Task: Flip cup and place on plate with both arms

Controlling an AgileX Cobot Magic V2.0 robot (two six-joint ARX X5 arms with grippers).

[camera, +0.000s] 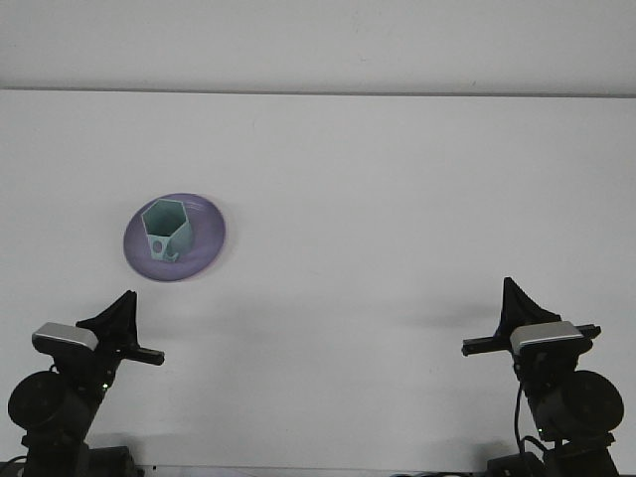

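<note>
Front view shows us the cup (165, 231) standing mouth-up on the plate (205, 238), with both arms low and well apart from it. We see the left gripper (121, 323) and the right gripper (515, 310) closed and empty. We judge the cup light, rigid and smooth; we would pinch one flat wall near the rim.

Both arms sit low at the near edge, left gripper (121, 316) and right gripper (515, 306) pointing level, holding nothing.
</note>
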